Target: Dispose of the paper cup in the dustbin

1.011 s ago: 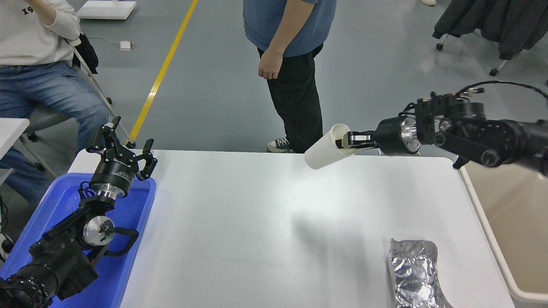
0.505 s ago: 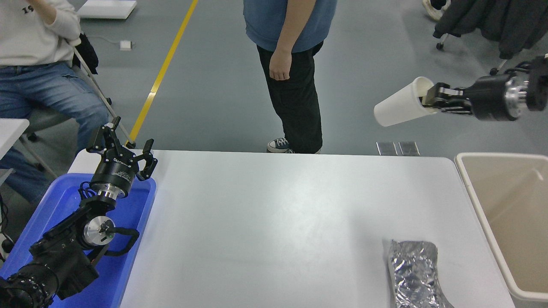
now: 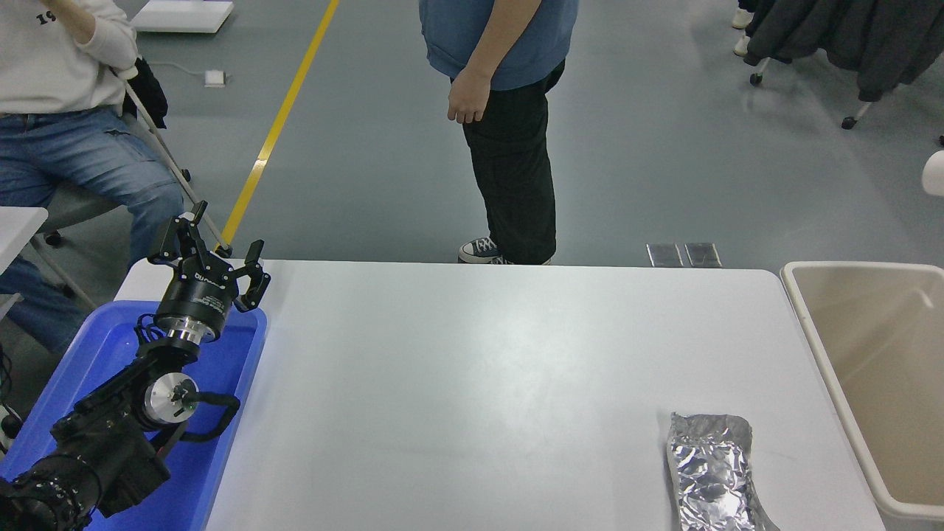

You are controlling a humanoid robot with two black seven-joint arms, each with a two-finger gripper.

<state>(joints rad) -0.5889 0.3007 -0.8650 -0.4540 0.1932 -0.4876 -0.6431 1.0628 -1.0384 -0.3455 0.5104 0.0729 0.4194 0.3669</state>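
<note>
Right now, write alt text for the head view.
A sliver of the paper cup shows at the right edge, above the open dustbin; the right arm is out of frame. Crumpled foil lies on the white table, and the left pincer sits parked, open, over a blue tray.

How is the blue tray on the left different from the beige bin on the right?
The blue tray is bright blue with low walls; the dustbin is beige with deep, smooth walls. The tray lies under the parked left gripper at the table's left end; the dustbin stands off the table's right edge with no arm over it. Both are rectangular, open-topped, and cut off by the picture's edge.
</note>
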